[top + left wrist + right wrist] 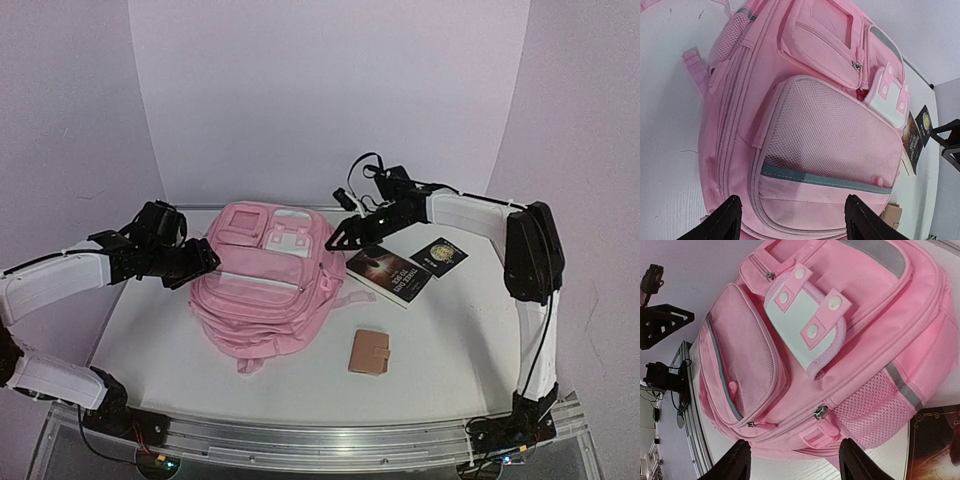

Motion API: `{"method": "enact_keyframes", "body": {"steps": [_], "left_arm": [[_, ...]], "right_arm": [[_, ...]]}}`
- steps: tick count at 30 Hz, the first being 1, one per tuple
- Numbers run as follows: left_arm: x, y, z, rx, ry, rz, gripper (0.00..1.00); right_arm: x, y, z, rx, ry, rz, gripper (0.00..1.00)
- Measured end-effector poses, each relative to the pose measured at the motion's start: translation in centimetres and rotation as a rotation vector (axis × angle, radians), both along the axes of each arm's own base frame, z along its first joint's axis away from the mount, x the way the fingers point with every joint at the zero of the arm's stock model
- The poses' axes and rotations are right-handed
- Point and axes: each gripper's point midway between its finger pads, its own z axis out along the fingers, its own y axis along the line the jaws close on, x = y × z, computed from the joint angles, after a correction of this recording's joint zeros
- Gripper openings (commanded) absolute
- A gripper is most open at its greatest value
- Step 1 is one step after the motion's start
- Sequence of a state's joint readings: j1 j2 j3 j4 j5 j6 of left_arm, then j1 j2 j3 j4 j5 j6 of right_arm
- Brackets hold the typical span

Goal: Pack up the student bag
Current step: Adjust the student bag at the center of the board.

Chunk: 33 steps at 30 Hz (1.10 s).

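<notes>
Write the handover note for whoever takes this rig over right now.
Left gripper: open, empty, at the left side of the student bag.
Right gripper: open, empty, at the bag's upper right corner.
The bag lies front up in the middle of the table. The book and dark booklet lie to its right, the brown wallet nearer the arm bases.
Done: nothing visibly packed.
Left: probably open the bag, load those three items, close it.
</notes>
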<state>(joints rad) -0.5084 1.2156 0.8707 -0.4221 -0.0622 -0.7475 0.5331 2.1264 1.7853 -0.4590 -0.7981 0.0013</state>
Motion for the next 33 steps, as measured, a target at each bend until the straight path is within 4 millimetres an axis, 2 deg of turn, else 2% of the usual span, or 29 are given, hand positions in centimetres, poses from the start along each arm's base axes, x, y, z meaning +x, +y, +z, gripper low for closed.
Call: {"method": "enact_keyframes", "body": {"steps": [6, 11, 15, 25, 30, 33], "left_arm": [[-0.4, -0.7, -0.3, -0.006, 0.007, -0.023, 0.7], [-0.6, -0.8, -0.8, -0.003, 0.022, -0.031, 0.7], [-0.6, -0.9, -0.9, -0.002, 0.024, -0.033, 0.7], [-0.7, -1.0, -1.5, -0.016, 0.028, -0.032, 0.69], [-1.1, -1.1, -2.2, -0.018, 0.041, -0.042, 0.75], [-1.6, -1.9, -2.3, -0.008, 0.039, -0.075, 0.77]], "right_arm": [[-1.6, 1.6, -3.5, -0.05, 0.03, 0.077, 0.45], [-2.0, 1.2, -5.9, -0.093, 0.023, 0.131, 0.38], [-2.0, 0.8, -6.6, -0.115, 0.002, 0.157, 0.37], [-0.5, 0.9, -7.7, -0.155, -0.09, 0.193, 0.36], [-0.4, 1.0, -8.5, -0.173, -0.12, 0.218, 0.35], [-0.5, 1.2, -8.7, -0.187, -0.142, 0.236, 0.33]]}}
